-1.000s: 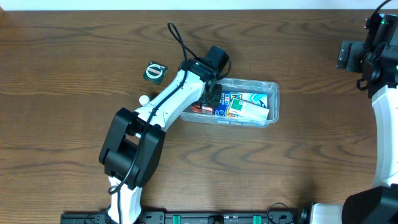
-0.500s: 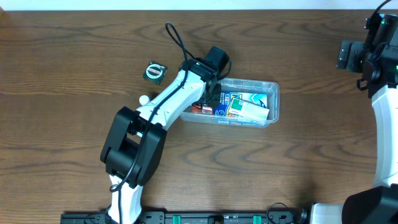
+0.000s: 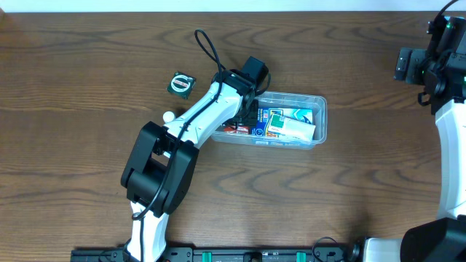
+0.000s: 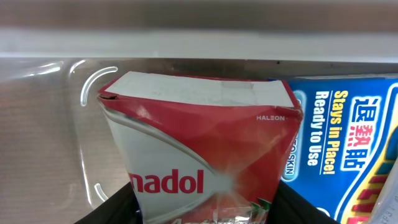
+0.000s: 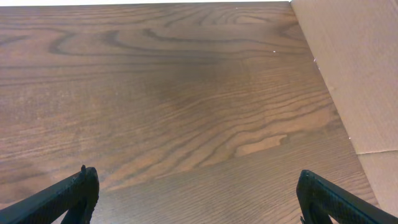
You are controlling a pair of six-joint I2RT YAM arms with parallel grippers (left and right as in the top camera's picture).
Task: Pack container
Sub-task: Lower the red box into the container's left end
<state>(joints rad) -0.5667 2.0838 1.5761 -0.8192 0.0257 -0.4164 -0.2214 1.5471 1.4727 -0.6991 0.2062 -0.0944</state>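
The clear plastic container (image 3: 320,109) lies right of the table's middle; its wall also shows in the left wrist view (image 4: 56,124). It holds a blue box (image 3: 280,116), a white and green box (image 3: 295,129) and a red and white box (image 3: 234,128). My left gripper (image 3: 244,116) is down in the container's left end, shut on the red and white box (image 4: 199,137), which fills the left wrist view beside the blue box (image 4: 348,137). My right gripper (image 5: 196,193) is open and empty above bare wood at the far right.
A small green and white roll (image 3: 181,84) lies on the table left of the container. A small white ball (image 3: 168,116) lies beside the left arm. A cardboard-coloured surface (image 5: 354,68) borders the table in the right wrist view.
The left arm has shifted very slightly; its cable moved a little. The gripper stays in the container's left end. The right arm has not moved.
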